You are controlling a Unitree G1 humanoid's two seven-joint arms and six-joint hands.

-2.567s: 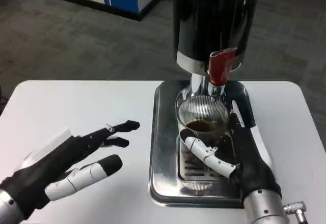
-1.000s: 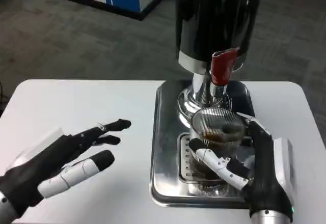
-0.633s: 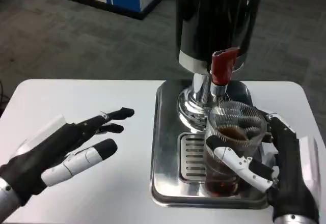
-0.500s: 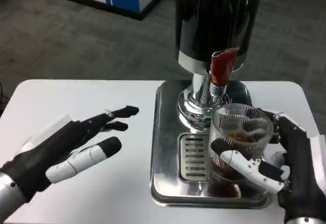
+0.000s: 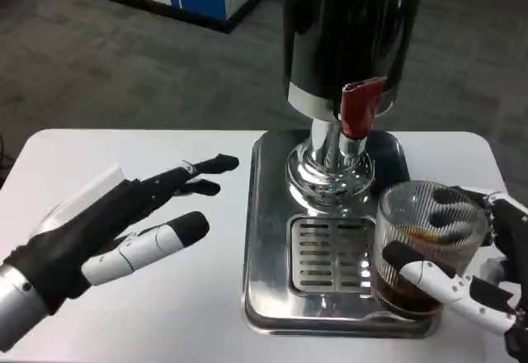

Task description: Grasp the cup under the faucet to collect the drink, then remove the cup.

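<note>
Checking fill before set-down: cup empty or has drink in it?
Has drink. Dark liquid fills the lower part of the clear ribbed cup, held by the right hand.

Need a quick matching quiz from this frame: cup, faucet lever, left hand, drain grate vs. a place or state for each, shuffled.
Things:
1. cup
2. faucet lever
3. left hand
4. drain grate

Descriptions:
A. red, on the dispenser's front
B. open, over the white table
C. bare, slotted, in the steel tray
D. held by the right hand, dark drink inside

Pairs: 1-D, 2-A, 3-B, 4-C
</note>
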